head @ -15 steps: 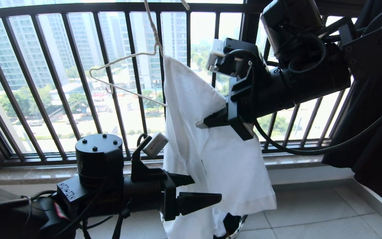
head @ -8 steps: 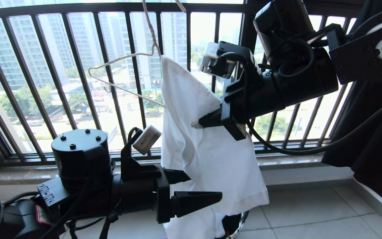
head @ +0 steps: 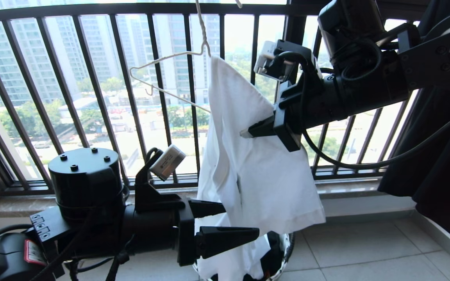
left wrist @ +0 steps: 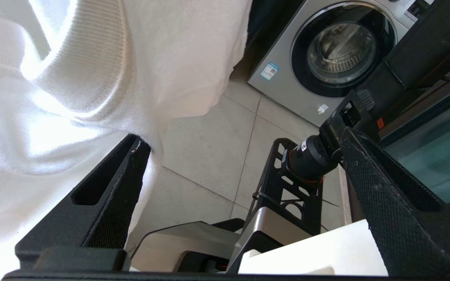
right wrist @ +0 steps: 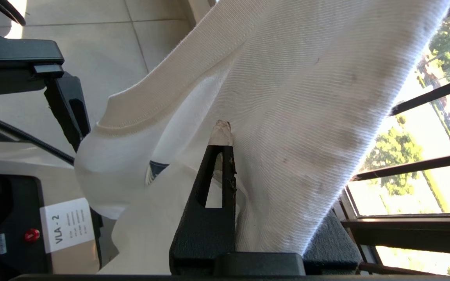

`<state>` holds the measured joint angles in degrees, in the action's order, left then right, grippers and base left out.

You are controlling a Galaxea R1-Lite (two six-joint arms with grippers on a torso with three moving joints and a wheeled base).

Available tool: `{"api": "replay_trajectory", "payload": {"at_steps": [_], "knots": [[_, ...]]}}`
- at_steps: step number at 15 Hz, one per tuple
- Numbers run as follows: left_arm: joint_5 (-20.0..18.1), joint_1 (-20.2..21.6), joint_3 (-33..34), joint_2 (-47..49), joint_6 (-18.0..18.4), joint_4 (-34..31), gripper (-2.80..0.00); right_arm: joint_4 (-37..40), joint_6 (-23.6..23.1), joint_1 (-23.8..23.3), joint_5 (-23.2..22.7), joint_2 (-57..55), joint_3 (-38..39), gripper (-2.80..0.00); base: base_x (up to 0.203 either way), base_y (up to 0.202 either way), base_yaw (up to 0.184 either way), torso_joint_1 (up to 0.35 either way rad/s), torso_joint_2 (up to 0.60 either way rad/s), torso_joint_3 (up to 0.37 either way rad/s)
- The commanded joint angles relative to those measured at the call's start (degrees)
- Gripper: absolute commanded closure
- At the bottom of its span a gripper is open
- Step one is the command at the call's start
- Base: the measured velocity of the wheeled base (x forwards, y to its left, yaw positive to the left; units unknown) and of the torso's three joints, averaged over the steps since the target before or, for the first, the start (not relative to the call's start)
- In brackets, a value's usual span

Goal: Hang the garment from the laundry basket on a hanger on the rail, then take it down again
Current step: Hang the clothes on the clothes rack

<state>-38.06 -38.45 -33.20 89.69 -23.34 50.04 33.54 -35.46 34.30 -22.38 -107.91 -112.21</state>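
Observation:
The white garment (head: 256, 168) hangs bunched over the right half of the cream wire hanger (head: 158, 78), whose left half is bare. The hanger's hook runs out of the top of the head view, and the rail is out of view. My right gripper (head: 248, 132) is shut on a fold of the garment (right wrist: 307, 97) at mid height; one taped fingertip (right wrist: 222, 130) shows, the other is under cloth. My left gripper (head: 241, 220) stands open lower down, beside the garment's hem; in the left wrist view the ribbed collar (left wrist: 84, 66) brushes one finger (left wrist: 108, 187). The laundry basket (head: 288, 244) sits on the floor under the garment.
The dark barred balcony railing (head: 92, 78) stands right behind the hanger. A black garment (head: 443, 164) hangs at the far right. A washing machine (left wrist: 326, 50) shows in the left wrist view. Grey floor tiles (head: 365, 253) spread to the right of the basket.
The hanger and garment have swung to the right and slightly up together with my right gripper. My left arm has drawn back a little to the left, its gripper still open.

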Motion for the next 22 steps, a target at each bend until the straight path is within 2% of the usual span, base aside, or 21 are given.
{"api": "replay_trajectory", "payload": {"at_steps": [1,5,7,10,12,16,19,22], "knots": [[-0.26,-0.7,-0.21,-0.69,-0.12,-0.23,-2.8,-0.61,-0.22,-0.11,-0.12,-0.08,-0.02,0.0,0.0,0.0,0.0,0.0,0.0,0.0],[-0.21,-0.66,-0.27,-4.23,0.14,-1.41,-2.8,-1.46,-0.22,-0.87,-0.07,-0.11,-0.02,0.0,0.0,0.0,0.0,0.0,0.0,0.0],[-0.18,-0.61,-2.39,-4.95,1.77,-8.41,-2.8,-1.46,-0.31,-1.73,-0.03,0.13,-0.02,0.0,0.0,0.0,0.0,0.0,0.0,0.0],[0.61,-0.49,-8.41,-5.72,5.87,-23.91,-2.8,-1.28,-0.48,-2.93,-0.03,0.96,-0.02,0.0,0.0,0.0,0.0,0.0,0.0,0.0],[2.02,0.94,-10.18,-5.58,6.55,-25.96,-2.8,-1.28,-0.48,-3.28,-0.03,1.12,-0.02,0.0,0.0,0.0,0.0,0.0,0.0,0.0],[2.2,6.66,-12.7,-4.92,6.63,-26.13,-2.8,-1.19,-0.48,-3.45,-0.03,1.3,-0.02,0.0,0.0,0.0,0.0,0.0,0.0,0.0],[2.2,14.12,-16.02,-3.32,6.43,-26.52,-2.8,-1.36,-0.57,-3.89,0.06,1.3,-0.02,0.0,0.0,0.0,0.0,0.0,0.0,0.0],[2.26,18.17,-22.42,-2.71,6.18,-35.75,-2.8,-1.26,-0.57,-4.33,0.06,1.49,-0.02,0.0,0.0,0.0,0.0,0.0,0.0,0.0]]}}
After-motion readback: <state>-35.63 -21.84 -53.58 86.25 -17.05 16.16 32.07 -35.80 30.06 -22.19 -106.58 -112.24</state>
